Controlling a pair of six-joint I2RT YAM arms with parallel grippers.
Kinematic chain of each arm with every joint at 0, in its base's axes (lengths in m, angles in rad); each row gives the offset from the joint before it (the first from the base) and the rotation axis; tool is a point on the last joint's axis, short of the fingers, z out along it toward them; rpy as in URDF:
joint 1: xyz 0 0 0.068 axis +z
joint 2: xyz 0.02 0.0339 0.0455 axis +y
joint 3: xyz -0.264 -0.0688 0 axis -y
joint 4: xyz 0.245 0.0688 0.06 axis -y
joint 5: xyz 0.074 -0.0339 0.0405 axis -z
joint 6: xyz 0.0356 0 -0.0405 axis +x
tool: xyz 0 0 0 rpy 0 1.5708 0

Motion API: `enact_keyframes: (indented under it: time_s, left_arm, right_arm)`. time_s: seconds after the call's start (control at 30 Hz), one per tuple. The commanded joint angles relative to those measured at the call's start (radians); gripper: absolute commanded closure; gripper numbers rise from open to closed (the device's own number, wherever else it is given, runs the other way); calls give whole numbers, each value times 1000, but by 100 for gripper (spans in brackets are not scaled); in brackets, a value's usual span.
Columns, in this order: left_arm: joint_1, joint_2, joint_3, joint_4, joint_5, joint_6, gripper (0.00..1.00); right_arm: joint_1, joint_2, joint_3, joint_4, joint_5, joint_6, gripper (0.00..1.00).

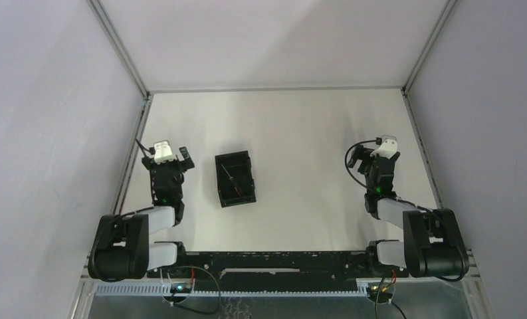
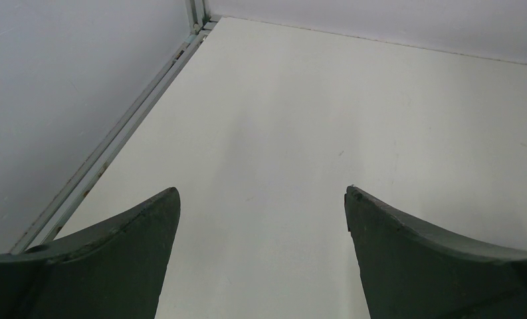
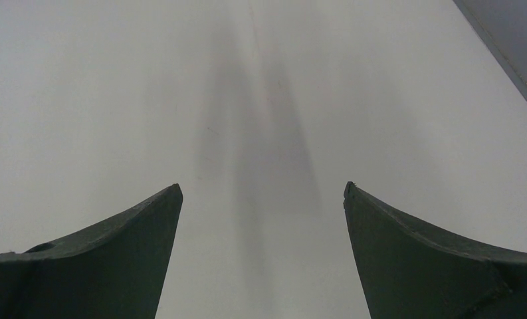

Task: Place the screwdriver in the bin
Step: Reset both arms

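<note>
Bin (image 1: 243, 171): black, low-walled, sitting on the desk (image 1: 307, 126) left of centre, nearer the left edge than the right. The screwdriver (image 1: 232, 180) is lying inside it, pointing slantwise along its length. Left pincer (image 2: 260, 193) and right pincer (image 3: 262, 187): both are hanging with fingers spread wide over bare desk, gripping nothing, the left beside the bin and the right well apart near the right edge.
</note>
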Motion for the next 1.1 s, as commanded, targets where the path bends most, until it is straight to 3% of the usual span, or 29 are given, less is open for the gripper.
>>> enact_keyframes:
  time_s: [0.0,0.1,1.07]
  left_arm:
    - [7,1,-14,35,2,12,2]
    - [7,1,-13,36,2,12,2]
    - [7,0,-14,36,2,13,2]
  right_arm:
    - [-19,54,-29,218,-27,-13,1]
    - [-24,98,-49,292,-41,-21,0]
    - [-29,97,-40,269,-48,-16,0]
